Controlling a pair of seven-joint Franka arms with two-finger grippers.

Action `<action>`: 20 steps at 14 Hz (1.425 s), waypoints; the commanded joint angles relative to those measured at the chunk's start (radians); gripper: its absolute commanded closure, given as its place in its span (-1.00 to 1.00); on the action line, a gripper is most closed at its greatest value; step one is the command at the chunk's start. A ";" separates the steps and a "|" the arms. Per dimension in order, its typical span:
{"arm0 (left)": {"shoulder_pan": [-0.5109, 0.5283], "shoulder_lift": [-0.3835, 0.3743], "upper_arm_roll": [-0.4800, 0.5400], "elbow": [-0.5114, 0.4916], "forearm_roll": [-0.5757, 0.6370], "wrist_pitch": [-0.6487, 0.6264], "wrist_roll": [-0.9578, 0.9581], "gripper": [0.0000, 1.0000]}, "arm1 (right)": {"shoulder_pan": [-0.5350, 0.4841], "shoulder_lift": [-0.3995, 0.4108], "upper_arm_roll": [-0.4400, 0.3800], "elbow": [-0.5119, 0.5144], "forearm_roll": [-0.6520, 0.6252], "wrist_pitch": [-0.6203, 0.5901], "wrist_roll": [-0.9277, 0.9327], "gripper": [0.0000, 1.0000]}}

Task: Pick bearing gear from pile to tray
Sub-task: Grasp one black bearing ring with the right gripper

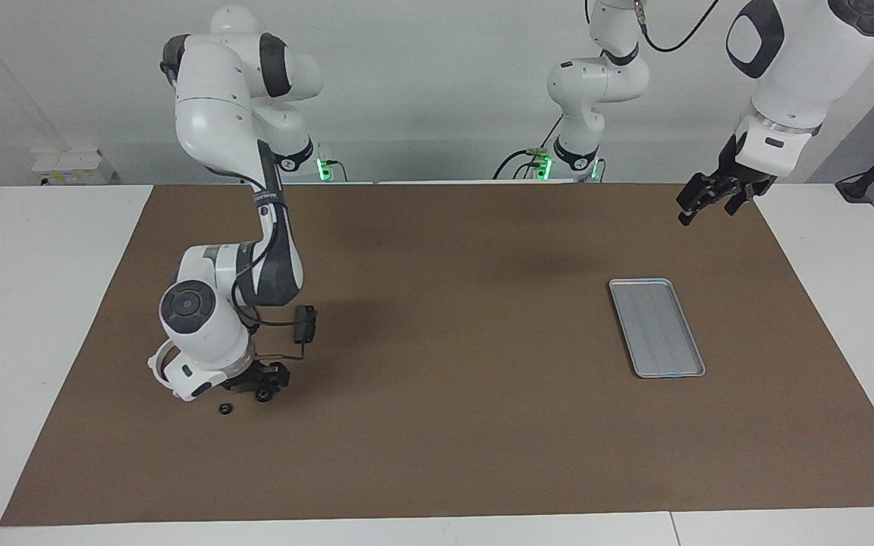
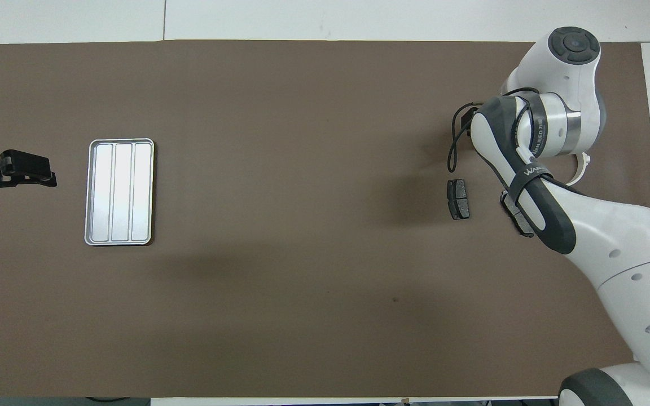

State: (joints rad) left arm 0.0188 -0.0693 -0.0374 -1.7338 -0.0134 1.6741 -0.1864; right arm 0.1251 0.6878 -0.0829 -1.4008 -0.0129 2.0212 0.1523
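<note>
Reading the facing view, I see the right gripper down low at the pile, at the right arm's end of the brown mat. Its jaws stand open and straddle the larger black bearing ring, which sits on the mat; I cannot tell whether the fingertips touch it. The smaller black ring lies just beside it, apart from the gripper. One dark grey brake pad lies nearer the robots, and the white half-ring bracket peeks out from under the wrist. In the overhead view the arm hides both rings; a second brake pad shows partly under the forearm. The left gripper waits in the air over the mat's end edge, jaws open, holding nothing. The silver tray lies toward the left arm's end, with no parts in it.
</note>
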 commanded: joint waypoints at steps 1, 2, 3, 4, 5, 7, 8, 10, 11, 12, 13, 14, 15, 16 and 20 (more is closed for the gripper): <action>0.004 -0.018 -0.001 -0.007 -0.011 -0.016 0.005 -1.00 | 0.016 0.022 0.005 0.042 -0.024 -0.021 0.069 -1.00; 0.004 -0.018 -0.001 -0.007 -0.011 -0.016 0.005 -1.00 | 0.022 0.022 0.005 0.042 -0.027 -0.016 0.070 -1.00; 0.004 -0.018 -0.001 -0.007 -0.011 -0.017 0.005 -1.00 | 0.028 0.026 0.005 0.042 -0.039 -0.007 0.070 -1.00; 0.004 -0.018 -0.001 -0.007 -0.011 -0.016 0.005 -1.00 | 0.027 0.026 0.005 0.042 -0.048 -0.003 0.072 -1.00; 0.004 -0.018 -0.001 -0.007 -0.011 -0.016 0.005 -1.00 | 0.025 0.027 0.005 0.042 -0.048 0.005 0.072 -0.98; 0.004 -0.018 -0.001 -0.007 -0.011 -0.016 0.005 -1.00 | 0.025 0.032 0.005 0.042 -0.053 0.036 0.075 -0.93; 0.004 -0.018 -0.001 -0.007 -0.011 -0.016 0.005 -1.00 | 0.025 0.032 0.006 0.040 -0.049 0.045 0.091 -0.93; 0.004 -0.018 -0.001 -0.007 -0.011 -0.016 0.005 -1.00 | 0.019 0.032 0.006 0.040 -0.032 0.069 0.115 -0.93; 0.004 -0.018 -0.001 -0.007 -0.011 -0.016 0.005 -1.00 | 0.015 0.032 0.008 0.039 -0.027 0.088 0.116 -0.92; 0.004 -0.018 -0.001 -0.007 -0.011 -0.016 0.005 -1.00 | 0.010 0.032 0.008 0.039 -0.027 0.091 0.121 -0.90; 0.004 -0.018 -0.001 -0.007 -0.011 -0.016 0.005 -1.00 | 0.010 0.033 0.008 0.040 -0.012 0.094 0.124 -0.90; 0.004 -0.018 -0.001 -0.007 -0.011 -0.016 0.005 -1.00 | 0.010 0.033 0.006 0.039 0.031 0.097 0.124 -0.90; 0.004 -0.018 -0.001 -0.007 -0.011 -0.016 0.005 -1.00 | 0.010 0.033 0.006 0.036 0.057 0.115 0.124 -0.90; 0.004 -0.018 -0.001 -0.007 -0.011 -0.016 0.005 -1.00 | 0.008 0.032 0.006 0.030 0.060 0.129 0.124 -0.90; 0.004 -0.018 -0.001 -0.007 -0.011 -0.016 0.005 -1.00 | -0.002 0.032 0.006 0.022 0.051 0.132 0.121 -0.90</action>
State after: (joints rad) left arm 0.0188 -0.0693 -0.0374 -1.7338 -0.0134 1.6741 -0.1864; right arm 0.1390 0.7068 -0.0858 -1.3874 0.0254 2.1378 0.2641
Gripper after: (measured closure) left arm 0.000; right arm 0.000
